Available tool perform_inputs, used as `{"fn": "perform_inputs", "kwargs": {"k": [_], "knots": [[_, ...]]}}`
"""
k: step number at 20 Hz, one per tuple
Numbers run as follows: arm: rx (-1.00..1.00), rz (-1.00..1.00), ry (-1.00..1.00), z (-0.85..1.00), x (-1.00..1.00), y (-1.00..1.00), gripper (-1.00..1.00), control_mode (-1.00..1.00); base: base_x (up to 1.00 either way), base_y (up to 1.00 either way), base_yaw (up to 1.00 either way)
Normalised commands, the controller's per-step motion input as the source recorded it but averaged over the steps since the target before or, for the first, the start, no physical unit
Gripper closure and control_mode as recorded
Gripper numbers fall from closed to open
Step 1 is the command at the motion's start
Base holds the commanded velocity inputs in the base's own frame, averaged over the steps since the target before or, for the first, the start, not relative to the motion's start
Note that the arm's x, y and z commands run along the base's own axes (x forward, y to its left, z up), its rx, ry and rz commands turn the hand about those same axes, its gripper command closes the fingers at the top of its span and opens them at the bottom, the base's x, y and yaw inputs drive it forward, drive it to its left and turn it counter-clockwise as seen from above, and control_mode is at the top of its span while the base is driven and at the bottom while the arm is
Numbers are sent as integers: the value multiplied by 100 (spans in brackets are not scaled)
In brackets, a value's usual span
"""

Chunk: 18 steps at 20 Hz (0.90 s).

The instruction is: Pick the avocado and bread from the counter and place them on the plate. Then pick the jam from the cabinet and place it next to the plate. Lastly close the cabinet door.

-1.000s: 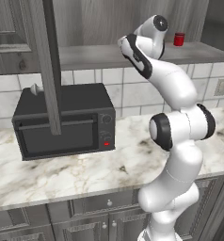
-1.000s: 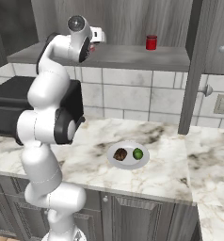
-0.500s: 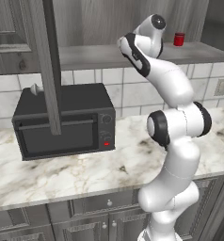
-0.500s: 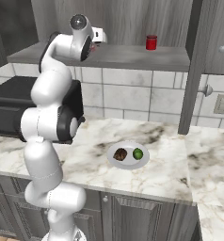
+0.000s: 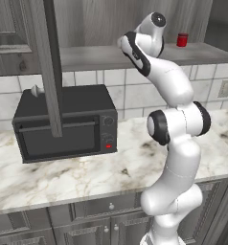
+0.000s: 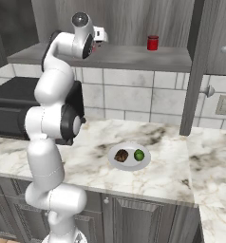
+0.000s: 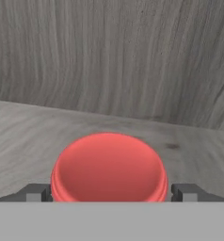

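Up top, a grey wood-grain wall cabinet with a grey shelf inside, standing open. Tall grey wood-grain cabinet door swung out and seen edge-on, left that way so the shelf can be reached; closing it looks like the last job.

Below, a white marble desk with beige-brown veining, carrying a black microwave oven at the left in the left base view.

White arm raised high and bent over into the cabinet, to bring the hand level with the shelf.

On the desk, a small round white plate, already loaded: dark brown speckled lump of bread and glossy green oval avocado side by side on it, so the first part of the task reads as done.

On the shelf, well off to the arm's right, a darker all-red jar, not the one wanted.

In the hand view, a light red rounded jam jar sitting on the shelf boards right in front of the camera, centred between the two dark fingertips. Hand spread wide, one tip either side of the jar, nothing gripped yet. Probably lined up this way for a squeeze on the jar's sides; whether the tips touch it cannot be told.
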Motion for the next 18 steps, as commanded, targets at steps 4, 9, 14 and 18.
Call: {"fn": "perform_inputs", "kwargs": {"k": [4,9,14,18], "knots": [[0,0,1,0,11,4,-100,-100,0,0,0],[0,0,7,-4,6,4,100,-100,0,0,0],[1,0,4,-8,-4,1,100,-100,0,0,0],[3,0,0,-10,-28,0,100,-100,0,0,0]]}}
